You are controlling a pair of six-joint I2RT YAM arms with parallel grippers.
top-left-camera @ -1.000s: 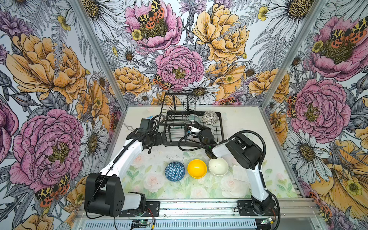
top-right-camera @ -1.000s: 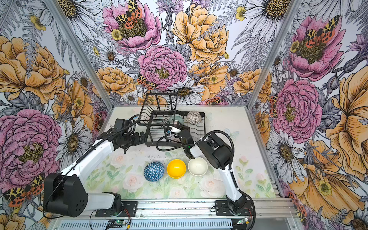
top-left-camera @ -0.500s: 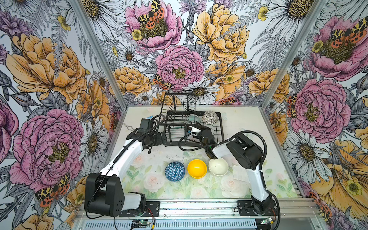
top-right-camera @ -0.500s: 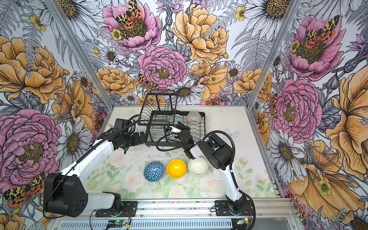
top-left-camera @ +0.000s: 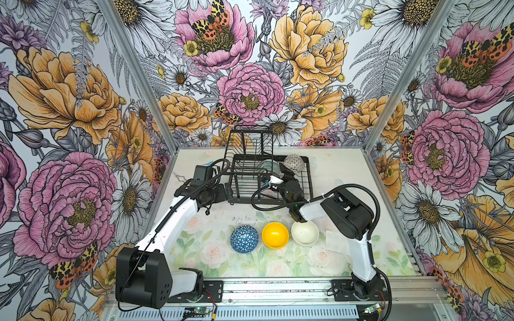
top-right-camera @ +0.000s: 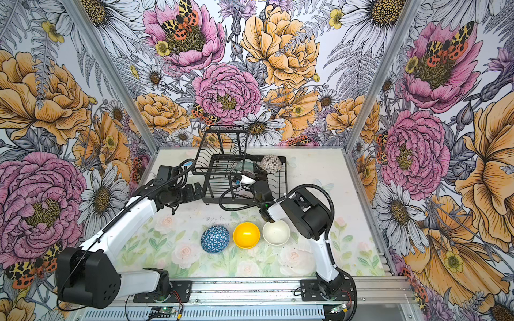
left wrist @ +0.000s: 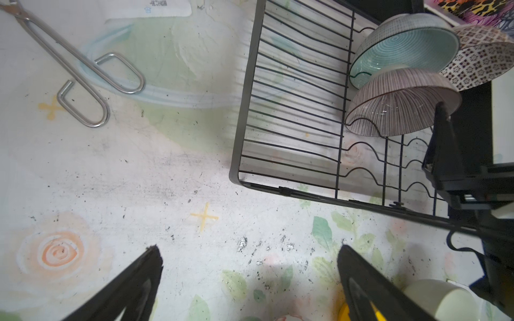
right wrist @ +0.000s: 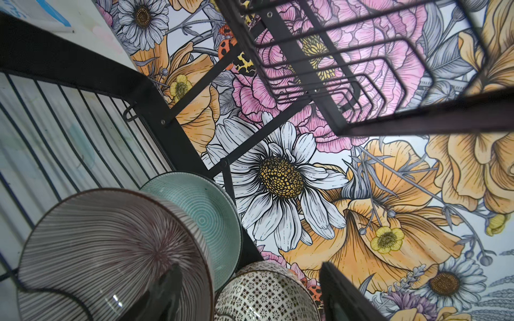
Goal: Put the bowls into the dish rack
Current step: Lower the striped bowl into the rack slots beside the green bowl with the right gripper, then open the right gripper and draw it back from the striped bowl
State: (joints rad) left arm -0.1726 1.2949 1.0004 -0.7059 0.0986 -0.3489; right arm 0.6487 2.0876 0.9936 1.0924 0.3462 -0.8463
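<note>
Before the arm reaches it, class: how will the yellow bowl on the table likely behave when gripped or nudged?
The yellow bowl shows a glossy highlight, so probably slippery. Its round, upright shape suggests it would slide or rock when nudged.

Left arm (top-left-camera: 172,222) stretched toward the far edge of the tabletop (top-left-camera: 333,172), left hand (left wrist: 250,250) spread wide. Right arm (top-left-camera: 361,250) bent at the elbow, right hand (right wrist: 249,269) likewise spread.

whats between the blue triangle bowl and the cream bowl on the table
The yellow bowl sits between the blue bowl and the cream bowl, in both top views.
</note>
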